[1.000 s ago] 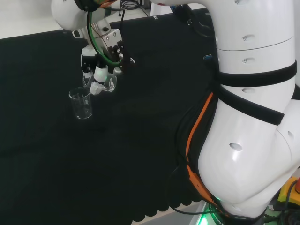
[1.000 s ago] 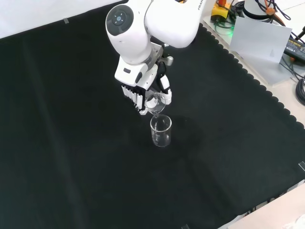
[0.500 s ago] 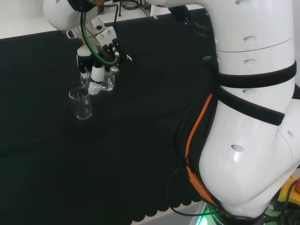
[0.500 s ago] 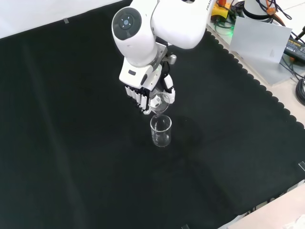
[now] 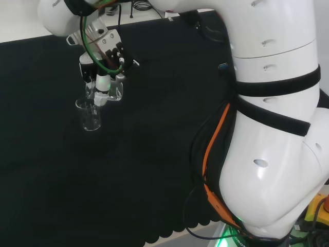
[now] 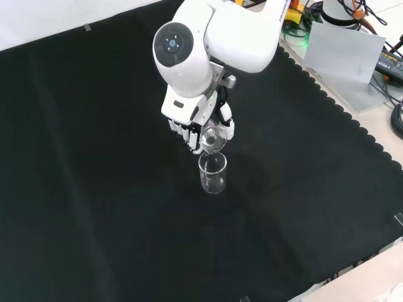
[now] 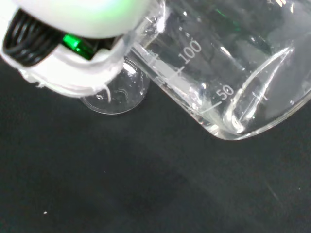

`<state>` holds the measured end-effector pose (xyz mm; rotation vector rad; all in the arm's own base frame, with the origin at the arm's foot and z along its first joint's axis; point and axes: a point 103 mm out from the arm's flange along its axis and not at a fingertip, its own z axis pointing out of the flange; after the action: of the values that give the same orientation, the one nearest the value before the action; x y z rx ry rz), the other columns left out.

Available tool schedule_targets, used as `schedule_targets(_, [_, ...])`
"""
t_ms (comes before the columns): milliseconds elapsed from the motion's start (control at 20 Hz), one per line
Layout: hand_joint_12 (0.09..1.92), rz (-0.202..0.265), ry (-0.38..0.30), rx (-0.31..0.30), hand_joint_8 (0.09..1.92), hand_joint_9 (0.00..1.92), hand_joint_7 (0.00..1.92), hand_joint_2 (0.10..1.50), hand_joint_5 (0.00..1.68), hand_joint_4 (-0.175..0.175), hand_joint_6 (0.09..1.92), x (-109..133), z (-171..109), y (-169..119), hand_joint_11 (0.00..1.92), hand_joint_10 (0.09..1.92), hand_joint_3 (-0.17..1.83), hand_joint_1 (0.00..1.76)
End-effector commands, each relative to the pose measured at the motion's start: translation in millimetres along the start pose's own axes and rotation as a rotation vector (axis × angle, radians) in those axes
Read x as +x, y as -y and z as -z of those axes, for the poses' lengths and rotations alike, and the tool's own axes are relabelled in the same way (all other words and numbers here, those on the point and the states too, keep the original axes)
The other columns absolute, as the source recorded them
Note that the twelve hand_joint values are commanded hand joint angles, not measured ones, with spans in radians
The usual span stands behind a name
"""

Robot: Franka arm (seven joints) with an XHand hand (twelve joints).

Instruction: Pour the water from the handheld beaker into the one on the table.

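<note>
Currently the hand (image 6: 200,121) is closed around a clear handheld beaker (image 6: 213,137), with its fingers (image 6: 186,130) curled round the glass body. In the front view the held vessel is tilted, its open mouth facing down toward the viewer and sitting just above the rim of the second beaker (image 6: 213,172). That second beaker stands upright on the black cloth of the table (image 6: 94,207), directly below the hand.

In the head view the hand (image 5: 102,77) hangs beneath the white wrist link at upper left, and the handheld beaker (image 5: 115,91) shows beside the white fingertips. The table beaker (image 5: 90,115) stands just below and slightly left of the hand in this view, upright, with its rim close to the fingertips. Contact between the two vessels cannot be determined.

In the wrist view the handheld beaker (image 7: 228,73) lies strongly tilted and close to the camera; graduation marks are visible on its wall. Its base end shows a little clear liquid pooled against the lower wall. Beyond it, the table beaker (image 7: 116,94) is seen from above as a round clear rim on the cloth, partly covered by a blurred white part of the hand (image 7: 73,29).
</note>
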<state>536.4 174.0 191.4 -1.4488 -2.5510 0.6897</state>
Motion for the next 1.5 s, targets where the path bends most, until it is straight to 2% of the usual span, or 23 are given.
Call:
schedule_targets(50, [0.78,0.0,0.044,0.035,0.77,1.42,1.53,0.58,1.19,0.011,0.93,9.4,1.8,-2.9,1.3,0.8,0.89,1.15])
schedule_targets(200, [0.78,-0.004,0.053,0.05,0.77,1.42,1.53,0.58,1.19,0.011,0.93,0.8,-0.9,0.0,1.3,0.8,0.89,1.15])
schedule_targets(450, [0.78,-0.013,0.068,0.081,0.78,1.42,1.53,0.58,1.19,0.01,0.93,3.2,2.4,-0.7,1.3,0.8,0.89,1.15])
schedule_targets(700, [0.78,-0.017,0.074,0.088,0.78,1.42,1.53,0.58,1.19,0.01,0.93,8.3,6.2,-2.4,1.3,0.8,0.89,1.15])
schedule_targets(1500, [0.78,-0.02,0.096,0.121,0.79,1.42,1.53,0.58,1.19,0.008,0.94,1.9,10.4,4.4,1.3,0.81,0.89,1.15])
